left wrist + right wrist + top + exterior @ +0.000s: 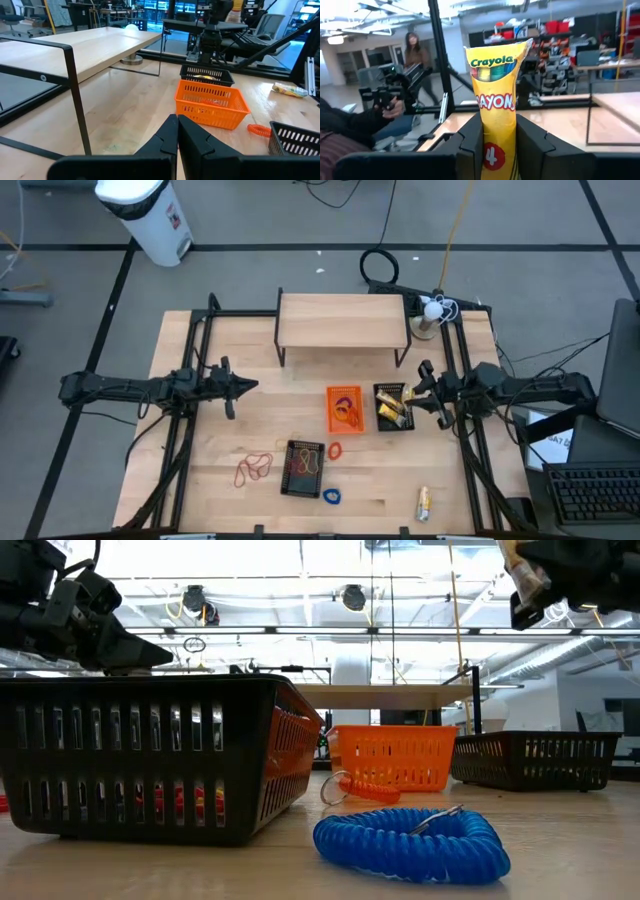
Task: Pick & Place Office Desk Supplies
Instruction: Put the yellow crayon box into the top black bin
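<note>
Yellow Crayola crayon packet (496,107) stands upright, long axis pointing twelve o'clock, clamped in right gripper (499,142); left gripper (177,137) pressed together.

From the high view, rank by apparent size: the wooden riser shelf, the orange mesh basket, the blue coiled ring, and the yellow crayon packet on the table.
1. Wooden riser shelf, clearly largest.
2. Orange mesh basket.
3. Yellow crayon packet.
4. Blue coiled ring, though the last two look nearly alike, so their order is unsure.
</note>
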`<action>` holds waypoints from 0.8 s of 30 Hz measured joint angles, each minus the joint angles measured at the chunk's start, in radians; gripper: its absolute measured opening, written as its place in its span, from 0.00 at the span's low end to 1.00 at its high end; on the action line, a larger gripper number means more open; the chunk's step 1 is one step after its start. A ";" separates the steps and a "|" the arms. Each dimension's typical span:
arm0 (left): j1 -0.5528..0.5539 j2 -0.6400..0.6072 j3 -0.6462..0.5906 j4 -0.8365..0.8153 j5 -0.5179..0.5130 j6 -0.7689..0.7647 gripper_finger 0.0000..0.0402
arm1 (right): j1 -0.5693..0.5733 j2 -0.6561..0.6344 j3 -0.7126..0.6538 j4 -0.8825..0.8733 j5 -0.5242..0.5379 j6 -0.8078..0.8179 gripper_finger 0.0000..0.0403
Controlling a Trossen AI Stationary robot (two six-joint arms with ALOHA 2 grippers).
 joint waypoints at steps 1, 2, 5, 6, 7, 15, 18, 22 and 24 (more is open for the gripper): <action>0.000 0.000 0.000 0.000 0.000 0.000 0.02 | -0.009 -0.020 -0.009 0.000 0.000 0.000 0.18; 0.000 0.000 0.000 0.000 0.000 0.000 0.02 | -0.017 -0.039 -0.016 0.000 0.000 0.000 0.18; 0.000 0.000 0.000 0.000 0.000 0.000 0.02 | -0.041 -0.086 -0.032 -0.003 0.000 -0.007 0.19; 0.000 0.000 0.000 0.000 0.000 0.000 0.03 | -0.047 -0.098 -0.037 -0.003 0.000 -0.011 0.19; 0.000 0.000 0.000 0.000 0.000 0.000 0.03 | -0.054 -0.108 -0.040 -0.005 0.000 -0.014 0.19; 0.000 0.000 0.000 -0.002 -0.002 0.048 0.02 | -0.089 -0.136 -0.062 -0.009 0.022 -0.039 0.19; 0.000 0.000 0.000 -0.003 -0.016 0.047 0.02 | -0.101 -0.137 -0.072 -0.030 0.064 -0.015 0.19; 0.000 0.000 0.000 -0.004 -0.044 0.042 0.02 | -0.111 -0.136 -0.075 -0.089 0.084 -0.009 0.18; 0.000 0.000 0.000 -0.005 -0.044 0.034 0.02 | -0.112 -0.137 -0.075 -0.105 0.084 -0.012 0.18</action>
